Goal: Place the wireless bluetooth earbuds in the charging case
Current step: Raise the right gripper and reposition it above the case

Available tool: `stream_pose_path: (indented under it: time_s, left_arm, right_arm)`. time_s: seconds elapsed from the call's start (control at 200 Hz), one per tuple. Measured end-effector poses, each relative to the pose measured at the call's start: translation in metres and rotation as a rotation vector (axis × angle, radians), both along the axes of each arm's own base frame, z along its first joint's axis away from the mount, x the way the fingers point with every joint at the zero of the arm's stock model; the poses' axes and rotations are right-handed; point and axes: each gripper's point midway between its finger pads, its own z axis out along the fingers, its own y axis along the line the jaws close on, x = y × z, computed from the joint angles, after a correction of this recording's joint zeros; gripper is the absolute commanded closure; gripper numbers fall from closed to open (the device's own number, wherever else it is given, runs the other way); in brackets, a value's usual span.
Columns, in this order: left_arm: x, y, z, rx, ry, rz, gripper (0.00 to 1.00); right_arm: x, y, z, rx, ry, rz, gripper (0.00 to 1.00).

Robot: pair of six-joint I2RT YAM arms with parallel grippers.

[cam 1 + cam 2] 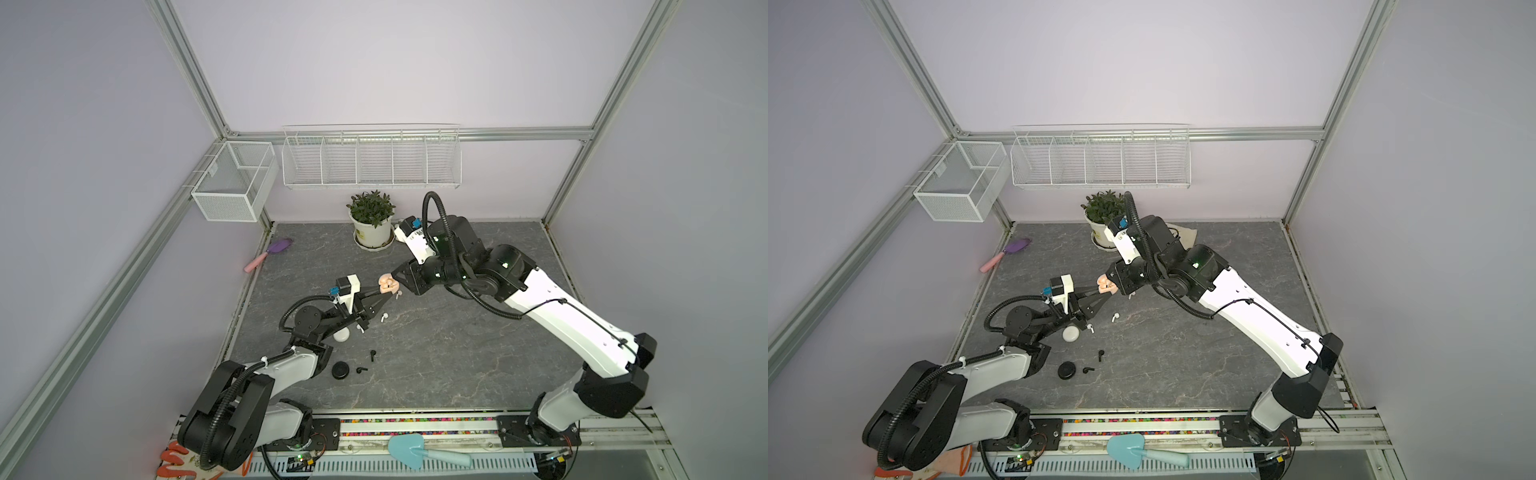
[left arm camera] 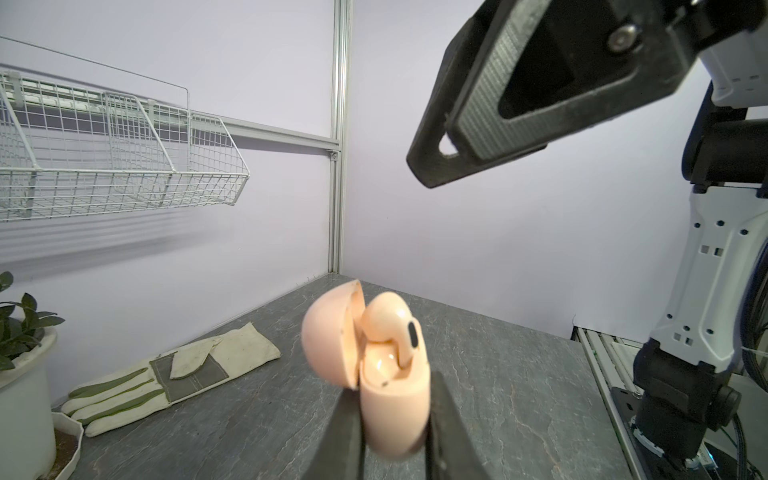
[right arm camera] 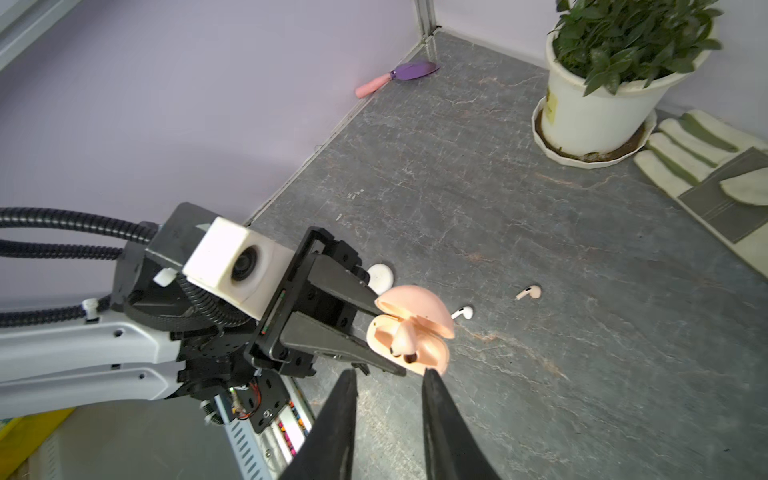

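Grey marbled tabletop (image 3: pixel 540 374); left gripper (image 2: pixel 392 382) clamps an open peach plastic charging case (image 3: pixel 415 307) holding a peach earbud (image 2: pixel 390 320); right gripper (image 3: pixel 390 372) hovers, jaws apart, empty.

Pale lilac walls (image 1: pixel 395 62) close me in on three sides, framed by aluminium posts (image 1: pixel 192 70). My table (image 1: pixel 457 365) is dark grey, veined like stone, and evenly lit. On the back wall hangs a white wire shelf (image 1: pixel 371 162) split into five bins. On the left wall, near the far-left corner, hangs a white mesh basket (image 1: pixel 232 189). A potted plant (image 1: pixel 371 208) stands in a saucer at the table's far edge, with a pale work glove (image 3: pixel 681 158) just beside it. A purple trowel (image 1: pixel 275 249) with a pink handle lies at the far-left corner. A light blue trowel (image 1: pixel 409 451) lies beyond the near edge, past the metal rail (image 1: pixel 415 422).
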Motion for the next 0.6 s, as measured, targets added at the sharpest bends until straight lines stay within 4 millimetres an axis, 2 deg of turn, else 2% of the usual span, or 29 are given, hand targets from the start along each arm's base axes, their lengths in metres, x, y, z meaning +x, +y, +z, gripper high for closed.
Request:
stream_pose_path:
  time_s: [0.09, 0.34, 0.6]
  left_arm:
    - [0.000, 0.000, 0.000, 0.000, 0.001, 0.000, 1.00]
    - [0.000, 0.000, 0.000, 0.000, 0.001, 0.000, 1.00]
    - [0.000, 0.000, 0.000, 0.000, 0.001, 0.000, 1.00]
  right_arm:
    - [-0.001, 0.005, -0.007, -0.003, 0.028, 0.014, 0.69]
    - [0.000, 0.013, -0.043, -0.081, 0.113, 0.024, 0.63]
    - [0.001, 0.014, -0.045, -0.085, 0.117, 0.025, 0.63]
